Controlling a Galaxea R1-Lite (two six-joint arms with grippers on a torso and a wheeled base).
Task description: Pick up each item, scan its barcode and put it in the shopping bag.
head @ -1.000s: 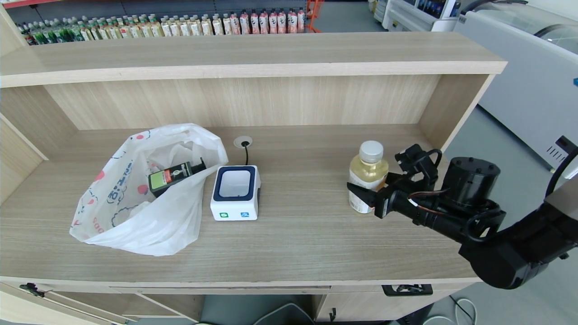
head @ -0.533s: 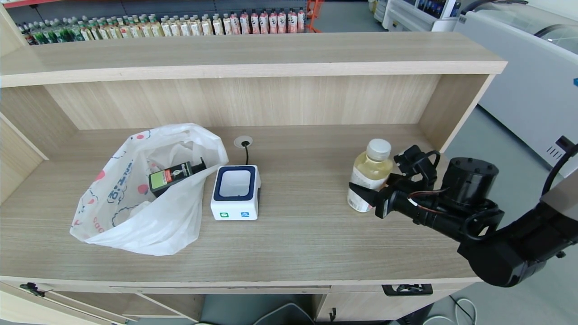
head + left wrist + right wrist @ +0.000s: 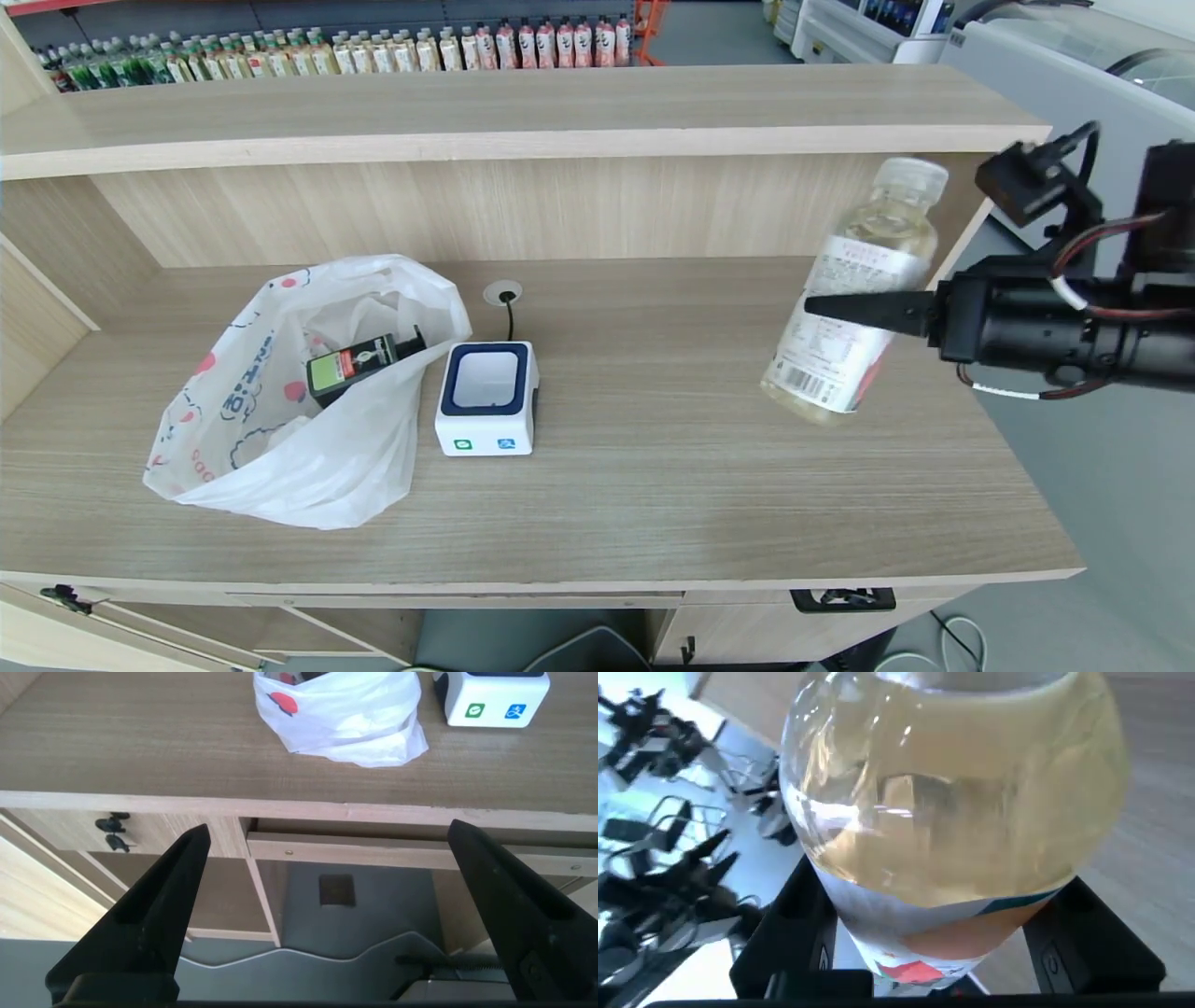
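Right gripper [image 3: 845, 303]: clamped on the bottle [image 3: 873, 252] at mid-body. One dark finger [image 3: 868, 308] crosses the label on the near side. In the right wrist view, black fingers [image 3: 799, 924] flank the bottle [image 3: 952, 831] on both sides.

Bottle: clear plastic, pale yellow liquid, white cap. Held in the air above the right end of the counter [image 3: 653, 485], not touching it. Tilted, with the cap up and toward the back and the base lower and toward the robot's left. A barcode [image 3: 805, 378] shows on the label near the base.

Left gripper [image 3: 327, 915]: jaws spread wide, nothing between them. It is held in front of the counter's front edge, above the level of the top surface.

Scanner [image 3: 487, 397]: white box with a dark-framed window, mid-counter, well left of the bottle. Its cable runs back to a round grommet [image 3: 502, 294].

Shopping bag [image 3: 280, 420]: white plastic, mouth open, just left of the scanner. A dark box with a green label [image 3: 359, 366] lies inside near the opening.

Background: a row of drink bottles [image 3: 373, 51] beyond the counter's upper shelf.
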